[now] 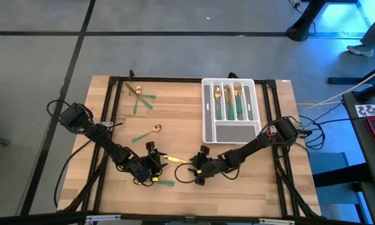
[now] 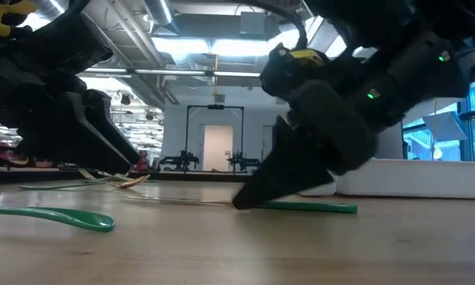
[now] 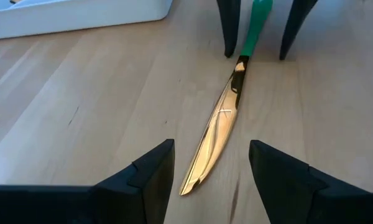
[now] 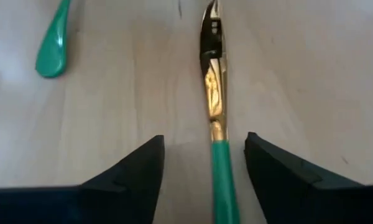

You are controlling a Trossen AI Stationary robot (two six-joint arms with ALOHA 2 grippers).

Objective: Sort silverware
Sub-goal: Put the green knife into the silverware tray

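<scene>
A knife (image 1: pixel 175 160) with a gold blade and green handle lies flat on the wooden table between my two grippers. My left gripper (image 3: pixel 211 168) is open, its fingers standing either side of the blade's tip (image 3: pixel 196 177) without touching it. My right gripper (image 4: pixel 204 165) is open too and straddles the green handle (image 4: pixel 222 180), apart from it; in the low view its fingers (image 2: pixel 245 199) reach down to the tabletop. Loose silverware also lies about: a spoon (image 1: pixel 149 132), a small cluster (image 1: pixel 139 95) near the far left corner, and a green handle (image 1: pixel 162 182) near the left gripper.
The grey-white slotted tray (image 1: pixel 230 109) sits at the far right of the table, with several gold-and-green pieces in its slots; its edge (image 3: pixel 81 15) shows in the left wrist view. A black frame (image 1: pixel 175 80) runs around the tabletop. Bare wood lies between tray and spoon.
</scene>
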